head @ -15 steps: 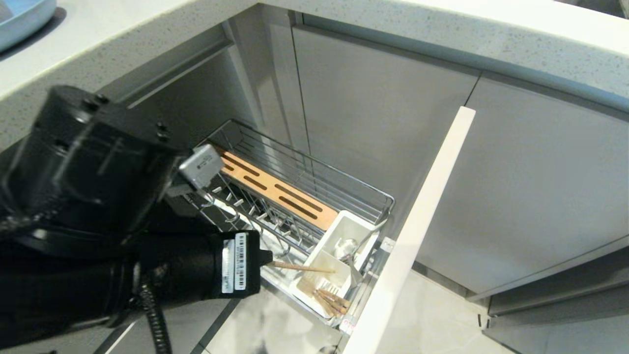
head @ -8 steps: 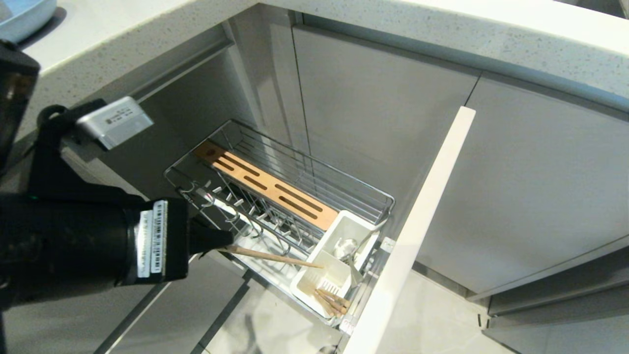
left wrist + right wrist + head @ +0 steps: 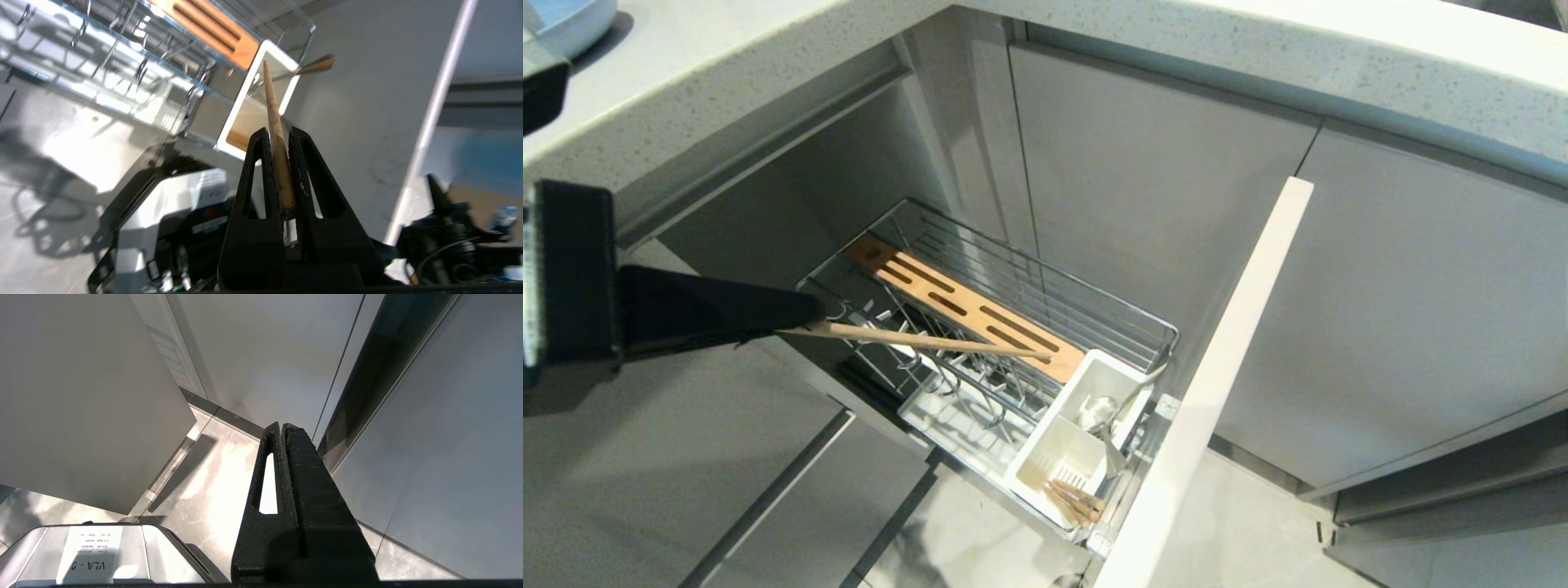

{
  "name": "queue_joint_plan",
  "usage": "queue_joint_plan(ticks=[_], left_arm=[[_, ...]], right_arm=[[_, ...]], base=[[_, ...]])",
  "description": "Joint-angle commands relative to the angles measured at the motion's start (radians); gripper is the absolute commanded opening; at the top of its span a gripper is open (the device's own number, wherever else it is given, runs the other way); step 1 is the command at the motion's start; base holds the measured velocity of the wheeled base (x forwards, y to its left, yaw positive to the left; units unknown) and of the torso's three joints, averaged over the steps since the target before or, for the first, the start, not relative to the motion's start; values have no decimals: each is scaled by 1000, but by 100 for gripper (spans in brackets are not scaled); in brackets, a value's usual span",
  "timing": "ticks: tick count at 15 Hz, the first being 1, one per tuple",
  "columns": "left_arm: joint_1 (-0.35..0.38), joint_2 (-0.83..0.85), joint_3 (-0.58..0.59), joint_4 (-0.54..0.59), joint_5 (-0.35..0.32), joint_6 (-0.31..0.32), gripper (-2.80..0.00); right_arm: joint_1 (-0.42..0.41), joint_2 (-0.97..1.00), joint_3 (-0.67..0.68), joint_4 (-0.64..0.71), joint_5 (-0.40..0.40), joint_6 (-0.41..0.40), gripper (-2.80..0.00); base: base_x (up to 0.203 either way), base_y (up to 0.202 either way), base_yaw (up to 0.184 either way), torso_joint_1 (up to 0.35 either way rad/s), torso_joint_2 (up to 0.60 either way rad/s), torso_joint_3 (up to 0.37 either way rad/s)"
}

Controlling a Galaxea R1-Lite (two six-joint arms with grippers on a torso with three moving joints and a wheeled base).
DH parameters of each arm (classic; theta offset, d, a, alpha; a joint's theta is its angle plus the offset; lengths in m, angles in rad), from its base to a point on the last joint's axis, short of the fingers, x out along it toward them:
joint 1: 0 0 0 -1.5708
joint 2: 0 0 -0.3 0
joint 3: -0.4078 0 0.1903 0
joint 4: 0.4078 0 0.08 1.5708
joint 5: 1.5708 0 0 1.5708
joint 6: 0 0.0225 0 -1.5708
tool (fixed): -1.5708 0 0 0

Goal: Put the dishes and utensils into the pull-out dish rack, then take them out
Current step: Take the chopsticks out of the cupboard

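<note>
Left pincer [image 3: 278, 136] clenched on one chopstick [image 3: 931, 340], gripped near its thick end, the thin end slanting down and out over the wooden strip [image 3: 968, 308] of the pull-out rack [image 3: 1094, 306]. Lifted clear of the white caddy [image 3: 1062, 453], where its tip sat a second ago; drawn up and back toward the left, away from the rack's front. No longer touching the caddy or the prongs [image 3: 947, 380], as far as can be told. More chopsticks [image 3: 1074, 500] left in the caddy's near compartment, a spoon [image 3: 1098, 411] standing in the far one. Edge of a pale blue plate [image 3: 572, 20] on the desk at upper left, out of the rack. Probably the unloading half under way, this chopstick bound for the desk, the rest of the utensils yet to follow. Right pincer [image 3: 282, 430] pressed closed on nothing, parked low by the cabinet fronts.
</note>
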Motion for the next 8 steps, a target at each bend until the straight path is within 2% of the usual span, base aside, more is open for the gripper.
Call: queue_joint_plan(ticks=[1,6,8], left_arm=[[0,-49,-25,-2,0,2,-280],[7,-145,-25,-164,-2,36,-280],[36,-189,-11,-244,-6,43,-280]], right_arm=[[0,-4,2,0,0,0,-280],[0,-4,2,0,0,0,-280],[0,-4,2,0,0,0,-280]], base=[[0,0,0,0,0,0],[0,0,0,0,0,0],[0,0,0,0,0,0]])
